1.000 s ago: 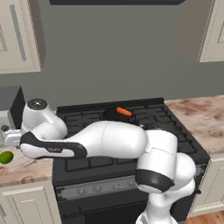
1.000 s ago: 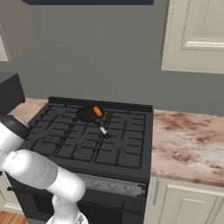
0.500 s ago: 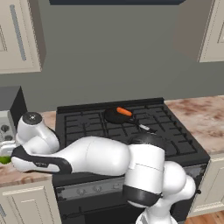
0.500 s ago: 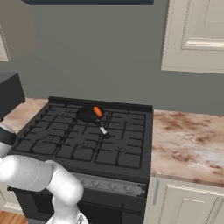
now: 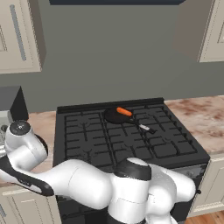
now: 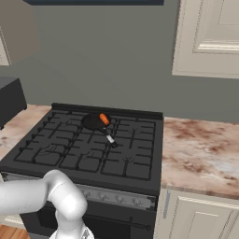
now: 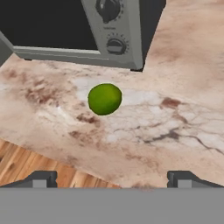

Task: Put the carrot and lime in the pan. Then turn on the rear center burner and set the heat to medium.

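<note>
Lime (image 7: 104, 99) on marbled countertop (image 7: 166, 127), just in front of microwave (image 7: 87, 30), near counter's front edge. Gripper (image 7: 112, 178) above it with jaws spread wide, fingertips (image 7: 41, 178) apart at either side of hand view, nothing between them, no contact with lime. Carrot (image 5: 124, 112) already in pan (image 5: 116, 116), lying across its rear part, on stove (image 5: 127, 135) toward the back middle. Pan handle pointing toward front right, silver tip over grating. Arm (image 5: 65, 183) stretched low to stove's left.
</note>
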